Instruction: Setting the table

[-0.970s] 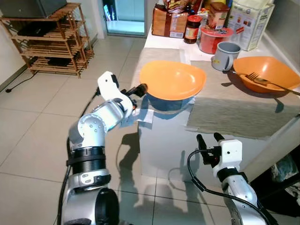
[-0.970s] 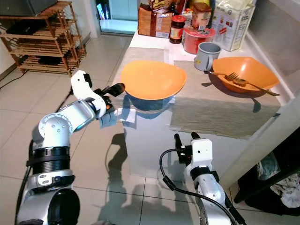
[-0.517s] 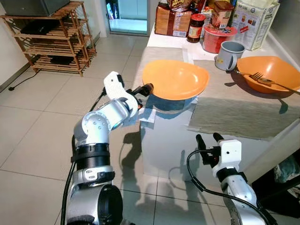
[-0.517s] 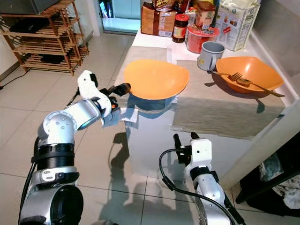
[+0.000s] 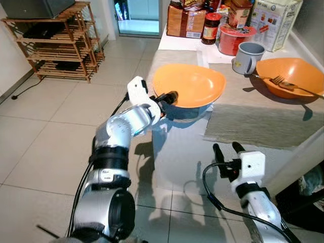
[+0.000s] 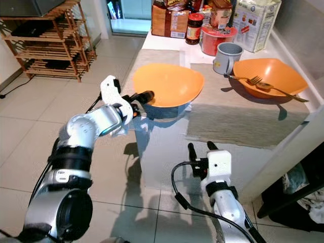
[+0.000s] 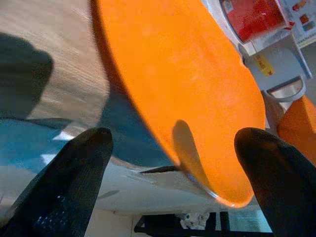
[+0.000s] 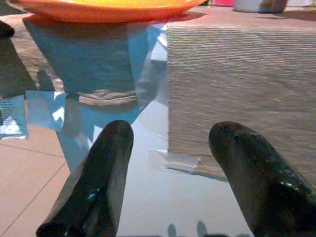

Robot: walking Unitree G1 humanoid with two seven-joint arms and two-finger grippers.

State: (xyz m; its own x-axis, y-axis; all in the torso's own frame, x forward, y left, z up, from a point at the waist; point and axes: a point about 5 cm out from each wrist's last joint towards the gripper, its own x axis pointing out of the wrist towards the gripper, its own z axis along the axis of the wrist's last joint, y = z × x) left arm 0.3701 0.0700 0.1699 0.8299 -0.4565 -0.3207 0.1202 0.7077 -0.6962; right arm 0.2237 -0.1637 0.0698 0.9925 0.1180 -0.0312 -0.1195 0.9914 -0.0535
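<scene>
An orange bowl (image 5: 188,85) sits on a placemat near the table's left edge. My left gripper (image 5: 168,97) is at the bowl's near left rim and is open. In the left wrist view the black fingers (image 7: 69,182) stand wide apart, and the bowl's rim (image 7: 197,177) runs between them without touching. A second orange bowl (image 5: 291,76) holding a fork (image 5: 283,85) rests at the right, with a grey mug (image 5: 246,56) beside it. My right gripper (image 5: 229,152) hangs open below the table's front edge, with nothing between its fingers (image 8: 94,182).
A grey placemat (image 5: 263,121) covers the table's near right part. A red container (image 5: 234,39), a jar (image 5: 208,28) and food boxes (image 5: 276,20) crowd the far end. A wooden shelf (image 5: 55,40) stands at the far left on the tiled floor.
My left arm has moved to the right, bringing its gripper from the bowl's left rim to its near left rim. The view has shifted a little. The right arm is as before.
</scene>
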